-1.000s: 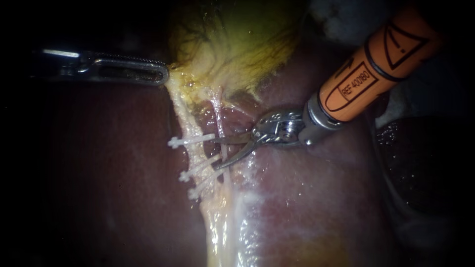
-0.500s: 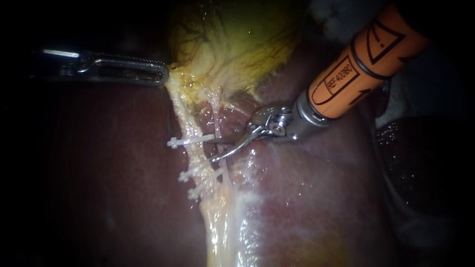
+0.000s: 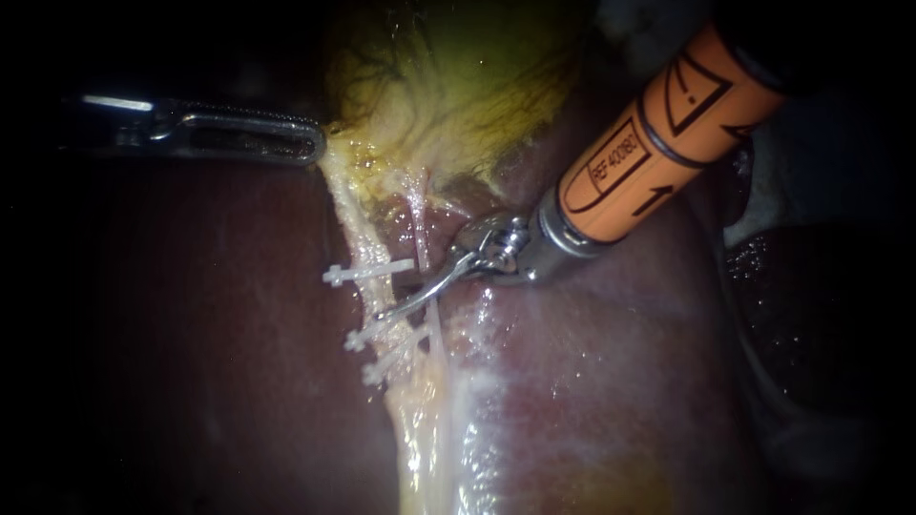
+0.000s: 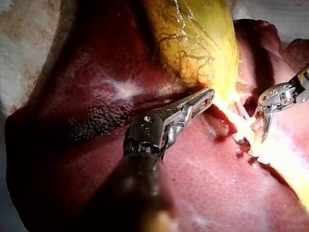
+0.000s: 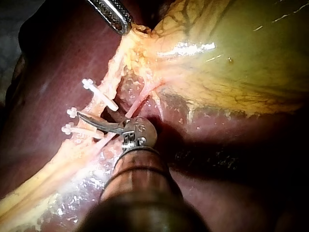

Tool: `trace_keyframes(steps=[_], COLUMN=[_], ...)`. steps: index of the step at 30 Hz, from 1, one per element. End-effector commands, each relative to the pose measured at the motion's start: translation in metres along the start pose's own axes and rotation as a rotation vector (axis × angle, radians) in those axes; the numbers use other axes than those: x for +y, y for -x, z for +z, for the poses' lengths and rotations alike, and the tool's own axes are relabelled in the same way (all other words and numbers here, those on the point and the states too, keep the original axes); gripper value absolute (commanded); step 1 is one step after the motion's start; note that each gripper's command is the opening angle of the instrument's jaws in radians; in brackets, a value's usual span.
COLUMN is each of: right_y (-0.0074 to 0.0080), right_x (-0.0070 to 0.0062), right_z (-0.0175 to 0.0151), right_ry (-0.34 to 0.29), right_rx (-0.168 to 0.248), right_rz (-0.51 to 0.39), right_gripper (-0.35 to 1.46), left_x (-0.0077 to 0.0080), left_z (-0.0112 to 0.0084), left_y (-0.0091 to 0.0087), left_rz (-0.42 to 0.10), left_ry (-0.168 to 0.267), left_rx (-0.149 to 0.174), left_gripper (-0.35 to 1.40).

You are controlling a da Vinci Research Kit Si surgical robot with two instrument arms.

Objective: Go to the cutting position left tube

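Observation:
The left tube (image 3: pixel 355 224) runs down from the yellow gallbladder (image 3: pixel 448 86) and carries three white clips (image 3: pixel 367 272). My right instrument (image 3: pixel 394 296), on an orange shaft, reaches across it with curved blades slightly open. The blades lie in the gap between the top clip and the two lower clips (image 3: pixel 382 334). In the right wrist view the blade tips (image 5: pixel 89 118) pass over the tube beside the middle clip (image 5: pixel 72 112). A thin pink right tube (image 3: pixel 420 224) runs just behind the blades. My left instrument (image 3: pixel 315 143) is shut on the gallbladder's neck and holds it taut (image 4: pixel 207 94).
Dark red liver (image 3: pixel 620 381) surrounds the tubes on both sides. A pale yellowish strip of tissue (image 3: pixel 425 439) continues downward from the clips. The right instrument's blades (image 4: pixel 260 129) show beside the left instrument's jaws in the left wrist view.
My right instrument has moved left, its blades now crossing the left tube between the clips. The blades have narrowed from a wide gap. The left instrument has not moved.

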Motion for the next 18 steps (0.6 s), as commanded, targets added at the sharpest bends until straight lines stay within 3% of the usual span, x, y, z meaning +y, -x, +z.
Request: trace_keyframes(steps=[1,4,11,18], right_y=[0.0000,-0.0001,-0.0014,-0.0021], right_x=[0.0001,0.0002,0.0003,-0.0003], right_z=[0.0003,0.0012,0.0032,0.0050], right_ry=[0.000,-0.013,-0.020,-0.017], right_rx=[0.006,0.027,0.113,0.159], right_rz=[-0.004,-0.043,-0.233,-0.332], right_gripper=[0.60,0.57,0.58,0.62], left_x=[0.0000,0.0000,0.0000,0.0000], left_z=[0.0000,0.0000,0.0001,0.0001], left_y=[0.0000,0.0000,0.0000,0.0000], left_rz=[0.000,0.000,0.000,0.000], left_ry=[0.000,0.000,0.000,0.000], left_rx=[0.000,0.000,0.000,0.000], left_gripper=[-0.35,-0.35,-0.35,-0.35])
